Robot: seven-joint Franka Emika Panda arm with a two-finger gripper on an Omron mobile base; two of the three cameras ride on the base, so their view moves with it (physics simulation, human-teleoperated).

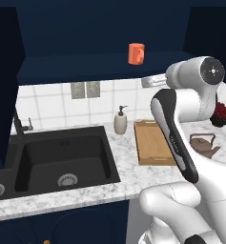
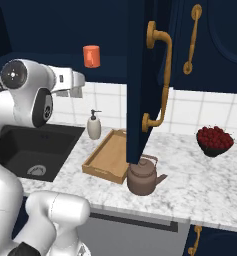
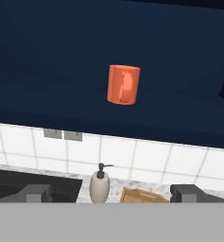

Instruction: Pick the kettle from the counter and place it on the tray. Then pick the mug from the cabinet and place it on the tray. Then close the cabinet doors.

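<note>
Hand view faces the mug [image 3: 124, 84] upright on the cabinet [image 3: 47, 61] shelf, the hand [image 3: 111, 193] spread wide and empty. Right base view shows the kettle [image 2: 142, 176] on the worktop [image 2: 200, 185], just beside the empty tray [image 2: 107, 160].

The mug [image 3: 124, 84] stands alone on the cabinet [image 1: 86, 62] shelf with open dark space all around it and nothing between it and the camera on the hand. The open door [image 2: 142, 80] hangs over the kettle [image 2: 142, 176], beside the tray [image 2: 107, 157]. The soap dispenser [image 1: 120, 121] stands just beside the tray's far corner.
</note>
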